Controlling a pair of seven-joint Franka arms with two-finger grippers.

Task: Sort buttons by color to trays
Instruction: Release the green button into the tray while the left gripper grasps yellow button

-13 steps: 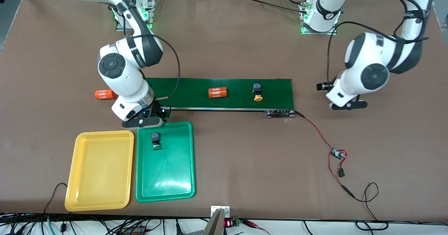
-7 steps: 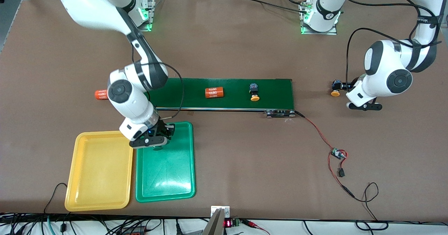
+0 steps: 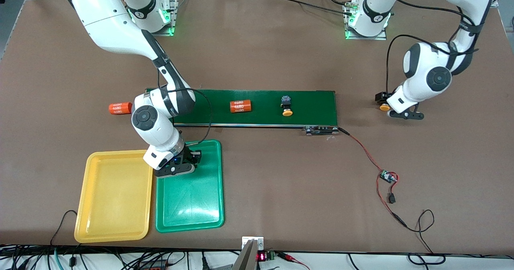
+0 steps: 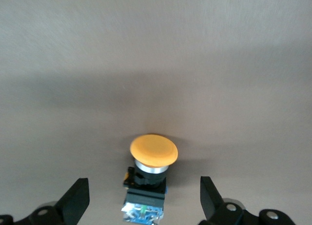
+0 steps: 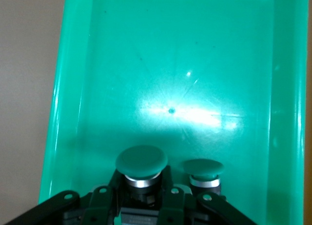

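My right gripper (image 3: 179, 166) is low over the green tray (image 3: 190, 201), at the end nearest the belt. It is shut on a green-capped button (image 5: 141, 162). A second green button (image 5: 204, 169) lies in the tray (image 5: 170, 64) right beside it. The yellow tray (image 3: 114, 197) next to it holds nothing. My left gripper (image 3: 395, 108) is open and low over the bare table past the belt's end at the left arm's end of the table. Its fingers (image 4: 78, 200) flank an orange-capped button (image 4: 153, 150), which also shows in the front view (image 3: 384, 107). Another orange button (image 3: 286, 106) lies on the dark green belt (image 3: 313, 105).
An orange cylinder with white numerals (image 3: 240, 106) lies on the belt. Another one (image 3: 120, 108) lies on the table at the right arm's end of the belt. A red wire runs from the belt's drive (image 3: 321, 130) to a small circuit board (image 3: 388, 176).
My right gripper moved from the belt's end down into the green tray with its button. My left gripper came in around the orange button on the table. The belt's cylinder and button shifted toward the right arm's end.
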